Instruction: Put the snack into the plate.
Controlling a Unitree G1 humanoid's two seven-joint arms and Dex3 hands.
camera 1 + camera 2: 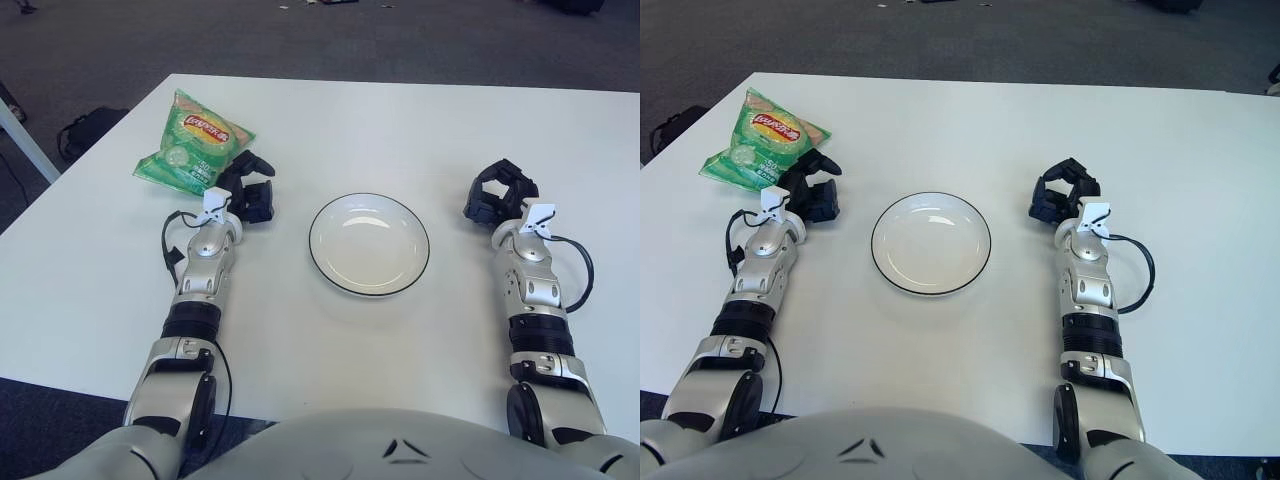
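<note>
A green snack bag [193, 142] lies flat on the white table at the far left. A white plate [368, 243] with a dark rim sits in the middle, with nothing in it. My left hand [247, 188] rests on the table just right of and below the bag, close to its lower right corner, fingers relaxed and holding nothing. My right hand [499, 194] rests on the table right of the plate, fingers loosely curled and holding nothing.
The white table [400, 130] runs to its left edge just beyond the bag. A dark bag [88, 128] lies on the floor past the left edge. A cable [580, 270] loops beside my right forearm.
</note>
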